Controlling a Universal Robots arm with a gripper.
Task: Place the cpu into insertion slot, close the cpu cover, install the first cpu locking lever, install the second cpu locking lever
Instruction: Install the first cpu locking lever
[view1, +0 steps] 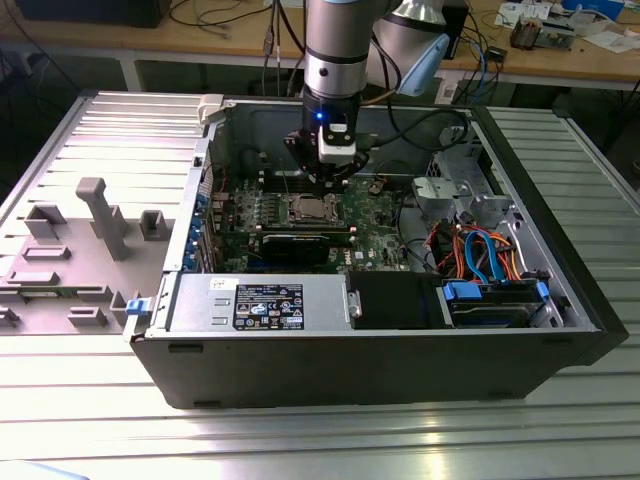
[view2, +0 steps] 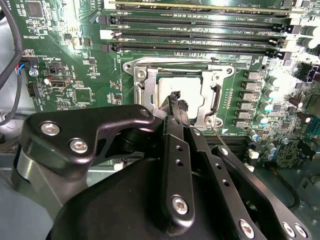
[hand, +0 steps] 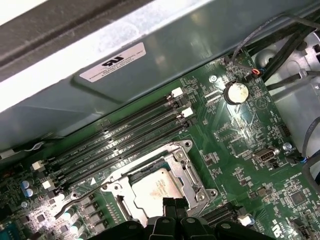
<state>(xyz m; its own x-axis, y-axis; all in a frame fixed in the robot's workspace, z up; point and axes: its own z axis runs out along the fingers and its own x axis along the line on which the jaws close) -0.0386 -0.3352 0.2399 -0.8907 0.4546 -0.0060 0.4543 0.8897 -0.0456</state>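
Lying seated in the insertion slot, cpu directly beneath the end effector, cpu cover closed over it. Hovering upright inside the computer case, end effector fingers pressed together, gripping nothing.

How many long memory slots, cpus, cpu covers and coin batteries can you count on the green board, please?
Long memory slots: 8
cpu: 1
cpu cover: 1
Coin battery: 1
Total: 11
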